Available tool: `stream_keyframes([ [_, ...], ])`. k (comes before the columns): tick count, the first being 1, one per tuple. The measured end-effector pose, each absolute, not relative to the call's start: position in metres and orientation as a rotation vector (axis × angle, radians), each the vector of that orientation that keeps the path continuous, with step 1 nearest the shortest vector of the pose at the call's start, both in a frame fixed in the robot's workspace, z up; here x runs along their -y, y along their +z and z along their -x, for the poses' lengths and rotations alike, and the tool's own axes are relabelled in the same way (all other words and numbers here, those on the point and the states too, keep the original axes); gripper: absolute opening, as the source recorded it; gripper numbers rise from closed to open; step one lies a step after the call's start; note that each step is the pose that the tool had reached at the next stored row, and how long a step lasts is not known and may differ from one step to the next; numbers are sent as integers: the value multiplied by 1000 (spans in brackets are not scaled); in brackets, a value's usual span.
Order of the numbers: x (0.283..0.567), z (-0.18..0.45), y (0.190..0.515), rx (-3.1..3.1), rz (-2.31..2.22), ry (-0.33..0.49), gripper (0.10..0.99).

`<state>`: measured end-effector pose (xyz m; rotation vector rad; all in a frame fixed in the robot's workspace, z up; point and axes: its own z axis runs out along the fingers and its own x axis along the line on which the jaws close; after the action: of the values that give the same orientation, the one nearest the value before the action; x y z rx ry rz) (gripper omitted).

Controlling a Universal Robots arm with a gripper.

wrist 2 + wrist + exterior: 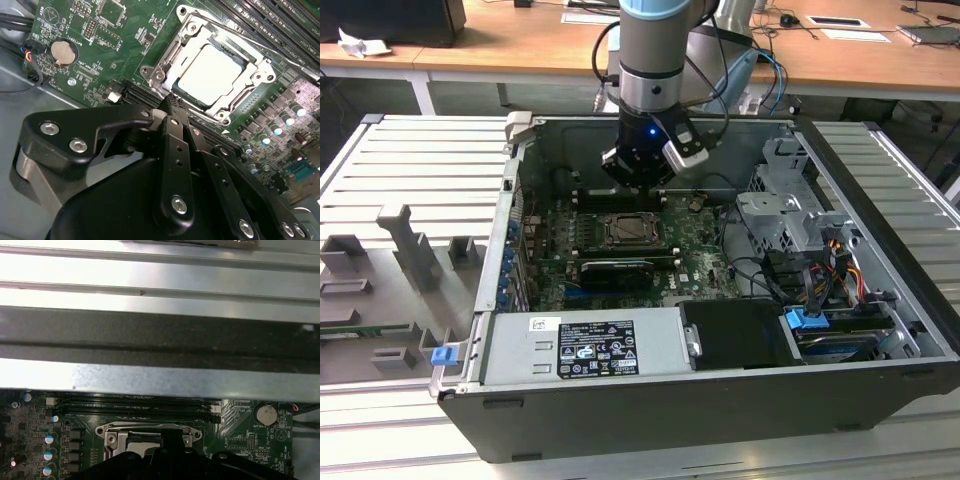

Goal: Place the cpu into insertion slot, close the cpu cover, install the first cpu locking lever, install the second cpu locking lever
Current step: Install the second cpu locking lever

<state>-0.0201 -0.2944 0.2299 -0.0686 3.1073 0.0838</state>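
The cpu (pixel 212 72) lies flat in the insertion slot (pixel 632 232), its pale face showing through the window of the cpu cover (pixel 197 31). The silver cover lies down over the chip. My gripper (pixel 173 104) hangs just above the edge of the socket with its black fingers (pixel 176 145) pressed together and nothing between them. In the exterior view the gripper (pixel 642 183) sits above the far side of the socket, inside the open computer case. In the first wrist view the cover (pixel 150 431) shows just beyond the gripper (pixel 172 440).
Green motherboard (pixel 85 60) with a coin battery (pixel 62 51) surrounds the socket. Black memory slots (pixel 135 405) run along its far side. A long black card (pixel 617 270), a power supply (pixel 585 345), a drive cage (pixel 790 215) and cables (pixel 820 270) crowd the case. The case wall (pixel 160 335) stands close.
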Motion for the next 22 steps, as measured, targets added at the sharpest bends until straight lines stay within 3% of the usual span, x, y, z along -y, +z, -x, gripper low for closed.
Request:
stream_keyframes([
  [16, 296, 20, 248, -3107, 69, 84, 106],
  [22, 309, 20, 248, -3107, 69, 84, 106],
])
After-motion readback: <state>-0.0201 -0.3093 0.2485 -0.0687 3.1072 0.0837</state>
